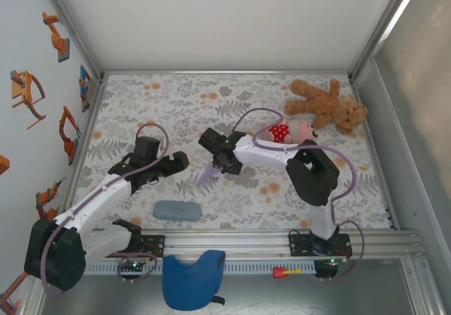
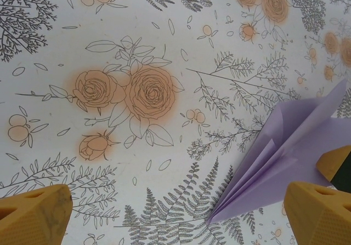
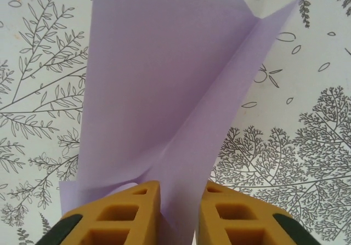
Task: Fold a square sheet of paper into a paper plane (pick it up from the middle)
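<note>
**Top view.** Being pinched at its middle by the right gripper (image 1: 224, 161), centre of frame: the paper plane (image 1: 208, 173), nose slanted toward the lower left, low over the floral table cover (image 1: 141, 103). Parked just left of it, spread wide and empty: the left gripper (image 1: 177, 163), probably kept off so as not to crush the wings. Set well apart from the work: teddy bear (image 1: 328, 105) and doll (image 1: 289, 132) at upper right, grey-blue pad (image 1: 176, 211) at lower centre.

**Left wrist view.** Seen at the two lower corners: yellow fingers (image 2: 33, 215), far apart, nothing between them. Caught at lower right: the paper plane, tip toward the bottom edge, layered folds fanning up to the right edge. Resting on the cover or lifted just clear of it: could not be told.

**Right wrist view.** Closing on the centre crease at the bottom of the frame: yellow pads (image 3: 126, 217), paper between. Fanned upward from that grip: both wings. Judged about to be held by the keel so as to leave the wings free and even. Folding judged essentially complete.
</note>
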Robot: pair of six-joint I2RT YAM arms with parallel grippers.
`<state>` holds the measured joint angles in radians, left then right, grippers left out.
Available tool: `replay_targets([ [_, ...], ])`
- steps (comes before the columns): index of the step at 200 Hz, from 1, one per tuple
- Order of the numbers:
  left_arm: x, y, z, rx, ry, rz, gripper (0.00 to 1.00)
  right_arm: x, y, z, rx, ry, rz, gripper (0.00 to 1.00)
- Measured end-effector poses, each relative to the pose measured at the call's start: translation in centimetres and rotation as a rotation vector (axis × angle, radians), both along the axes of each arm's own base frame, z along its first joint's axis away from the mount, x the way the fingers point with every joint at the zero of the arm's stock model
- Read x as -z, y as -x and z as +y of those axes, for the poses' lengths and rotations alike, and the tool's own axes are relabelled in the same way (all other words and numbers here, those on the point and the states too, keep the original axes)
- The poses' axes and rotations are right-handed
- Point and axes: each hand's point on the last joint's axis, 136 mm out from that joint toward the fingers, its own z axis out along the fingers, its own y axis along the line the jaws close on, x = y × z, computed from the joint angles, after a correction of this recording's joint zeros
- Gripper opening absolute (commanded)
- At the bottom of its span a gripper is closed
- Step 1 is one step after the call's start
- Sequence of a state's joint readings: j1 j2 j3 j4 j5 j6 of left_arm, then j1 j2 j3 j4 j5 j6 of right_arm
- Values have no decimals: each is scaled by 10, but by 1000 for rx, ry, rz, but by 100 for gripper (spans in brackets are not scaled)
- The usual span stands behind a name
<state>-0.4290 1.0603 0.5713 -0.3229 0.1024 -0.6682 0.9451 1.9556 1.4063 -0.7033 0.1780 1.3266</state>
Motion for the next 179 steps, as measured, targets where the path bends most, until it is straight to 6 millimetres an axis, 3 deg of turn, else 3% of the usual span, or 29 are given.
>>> replay_targets([
  [7, 0, 0, 0, -2, -1, 0, 99, 0, -1, 0, 4, -2, -4, 0],
  [44, 1, 0, 4, -13, -7, 5, 99, -4, -7, -1, -16, 7, -38, 0],
  [69, 1, -2, 8, -30, -8, 4, 99, -21, -16, 4, -101, -1, -89, 0],
  [108, -8, -5, 17, -64, -5, -26, 99, -71, -36, 55, -362, -208, -217, 0],
  [130, -13, -4, 22, -81, -11, -45, 98, -86, -39, 78, -471, -332, -261, 0],
  [151, -17, -4, 24, -90, -7, -56, 98, -81, -41, 87, -523, -443, -264, 0],
  [179, -19, -3, 22, -92, 11, -56, 96, -52, -41, 83, -537, -552, -216, 0],
])
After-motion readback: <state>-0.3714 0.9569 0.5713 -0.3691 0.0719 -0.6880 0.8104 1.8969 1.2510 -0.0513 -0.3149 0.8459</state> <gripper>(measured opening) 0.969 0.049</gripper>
